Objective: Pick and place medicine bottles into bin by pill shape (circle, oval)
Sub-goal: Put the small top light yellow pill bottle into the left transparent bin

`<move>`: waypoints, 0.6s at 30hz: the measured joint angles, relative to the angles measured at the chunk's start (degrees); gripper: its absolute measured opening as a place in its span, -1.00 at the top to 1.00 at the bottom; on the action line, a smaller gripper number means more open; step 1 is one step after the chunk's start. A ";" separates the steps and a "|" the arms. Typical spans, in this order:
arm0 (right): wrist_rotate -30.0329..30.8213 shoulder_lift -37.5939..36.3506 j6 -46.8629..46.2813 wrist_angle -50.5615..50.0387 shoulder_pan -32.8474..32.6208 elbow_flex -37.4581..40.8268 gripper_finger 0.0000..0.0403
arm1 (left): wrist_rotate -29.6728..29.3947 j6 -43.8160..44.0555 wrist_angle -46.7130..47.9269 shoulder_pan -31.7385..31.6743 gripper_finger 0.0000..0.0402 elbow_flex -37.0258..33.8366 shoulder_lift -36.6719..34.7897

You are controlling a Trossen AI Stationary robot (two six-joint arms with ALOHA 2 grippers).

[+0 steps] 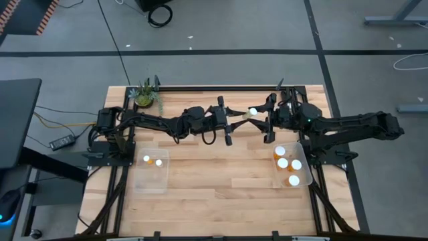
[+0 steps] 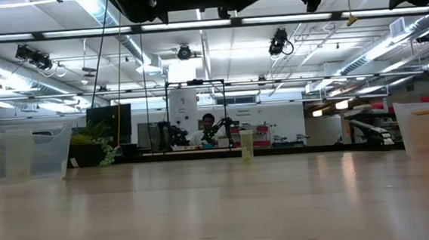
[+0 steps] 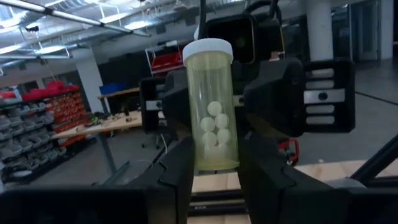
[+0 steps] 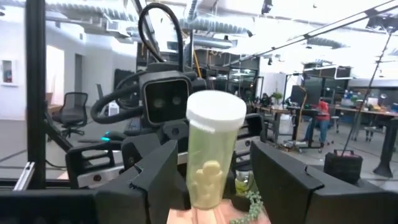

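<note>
Both arms meet above the table's far middle. A pale bottle (image 3: 211, 106) with a white cap stands upright between the fingers of the left gripper (image 3: 214, 177), which pinch its lower body. Both wrist views show round white pills inside. The right gripper (image 4: 211, 186) faces the same bottle with its fingers spread on either side, apart from it. The high and low views show two bins: the left bin (image 1: 152, 184) and the right bin (image 1: 304, 175), both holding bottles. No label is readable.
</note>
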State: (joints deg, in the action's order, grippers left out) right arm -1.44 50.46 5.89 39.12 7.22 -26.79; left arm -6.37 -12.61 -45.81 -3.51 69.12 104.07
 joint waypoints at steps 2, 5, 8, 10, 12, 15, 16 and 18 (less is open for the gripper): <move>-0.65 0.00 0.13 0.17 0.00 0.00 -0.04 | 0.23 -0.01 -0.71 0.00 0.40 0.00 0.00; -1.94 0.00 0.07 0.28 0.00 0.00 -0.03 | 0.30 -0.01 -1.28 0.00 0.42 0.00 0.00; -2.09 0.00 0.13 0.44 0.00 0.00 0.02 | 0.34 0.00 -1.31 -0.07 0.44 0.00 0.00; -2.09 0.00 0.11 0.87 0.00 0.00 0.07 | 0.32 -0.01 -1.30 -0.07 0.43 0.00 0.00; -2.09 0.00 0.07 1.19 0.00 0.00 0.13 | 0.30 -0.01 -1.30 -0.07 0.41 0.00 0.00; -2.11 0.00 0.07 1.33 0.00 0.00 0.22 | 0.30 -0.02 -1.26 -0.07 0.39 0.00 0.00; -2.11 0.08 0.07 1.37 0.00 0.00 0.24 | 0.30 -0.03 -1.24 -0.11 0.39 0.00 0.00; -2.09 0.46 0.11 1.52 0.00 0.00 0.29 | 0.37 -0.03 -0.96 -0.25 0.39 0.00 0.00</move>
State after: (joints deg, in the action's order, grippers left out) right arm -3.53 50.92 6.00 40.64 7.22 -26.79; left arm -6.00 -12.64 -46.78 -3.76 69.12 104.07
